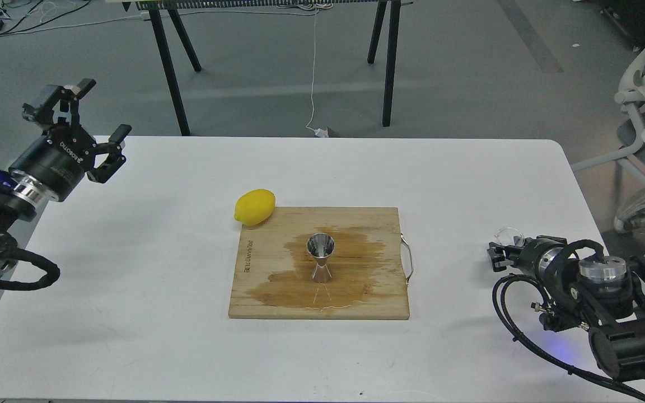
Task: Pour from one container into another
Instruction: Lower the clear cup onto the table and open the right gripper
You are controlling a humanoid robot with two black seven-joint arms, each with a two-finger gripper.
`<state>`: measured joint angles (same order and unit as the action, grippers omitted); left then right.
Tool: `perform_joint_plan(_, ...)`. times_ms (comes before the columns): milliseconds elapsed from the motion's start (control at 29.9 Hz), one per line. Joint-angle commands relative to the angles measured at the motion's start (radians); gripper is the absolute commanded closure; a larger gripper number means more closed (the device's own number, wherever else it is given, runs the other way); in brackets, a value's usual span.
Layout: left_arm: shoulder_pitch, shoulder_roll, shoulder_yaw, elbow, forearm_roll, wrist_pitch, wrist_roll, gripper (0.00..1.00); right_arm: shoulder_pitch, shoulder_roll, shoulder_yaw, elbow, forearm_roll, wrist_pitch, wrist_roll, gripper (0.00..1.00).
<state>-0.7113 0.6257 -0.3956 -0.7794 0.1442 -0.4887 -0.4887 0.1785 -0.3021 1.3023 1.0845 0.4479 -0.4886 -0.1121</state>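
A steel jigger (321, 258) stands upright at the centre of a wet wooden cutting board (277, 263) on a white table (149, 313), with a lemon (254, 207) at the board's 10 o'clock corner. At the table's 3 o'clock edge, the right gripper (500, 256) seems to pinch a clear glass cup (509, 237), though the cup is nearly see-through and half hidden. At 9 o'clock, the left gripper (88, 124) hangs with fingers spread, holding nothing.
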Motion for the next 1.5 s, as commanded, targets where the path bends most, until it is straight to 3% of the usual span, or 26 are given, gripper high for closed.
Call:
perform_joint_plan(0,0.000,0.000,0.000,0.000,0.000,0.000,0.000,0.03,0.004,0.001,0.000,0.000,0.000,0.000,0.000,0.58)
perform_joint_plan(468,0.000,0.000,0.001,0.000,0.000,0.000,0.000,0.03,0.006,0.004,0.000,0.002,0.000,0.000,0.000,0.37)
perform_joint_plan(735,0.000,-0.001,0.001,-0.001,0.000,0.000,0.000,0.03,0.007,0.005,0.002,0.008,0.000,0.000,0.002,0.09)
perform_joint_plan(1471,0.000,-0.001,0.001,-0.001,0.000,0.000,0.000,0.03,0.004,0.005,0.000,0.011,0.000,0.000,0.002,0.06)
